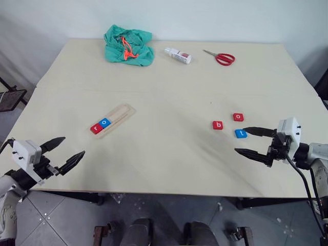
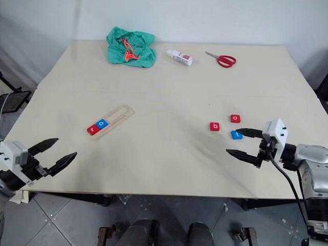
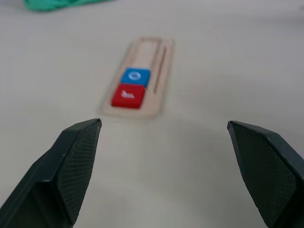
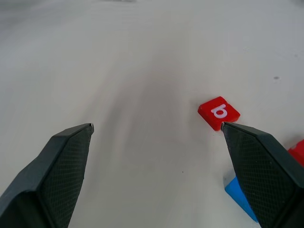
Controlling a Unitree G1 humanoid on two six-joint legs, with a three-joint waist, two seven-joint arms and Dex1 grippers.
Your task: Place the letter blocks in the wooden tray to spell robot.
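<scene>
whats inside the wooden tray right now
Two tiles at its near end: a red r tile and a blue o tile. The rest of the wooden tray is bare; nothing covers it.

Red r tile (image 1: pixel 96 128) and blue o tile (image 1: pixel 104 122) sit in the pale wooden tray (image 1: pixel 123 114); green cloth (image 1: pixel 128 46) behind.

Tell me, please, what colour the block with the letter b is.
The b block is red with a white letter, clearest in the right wrist view.
</scene>
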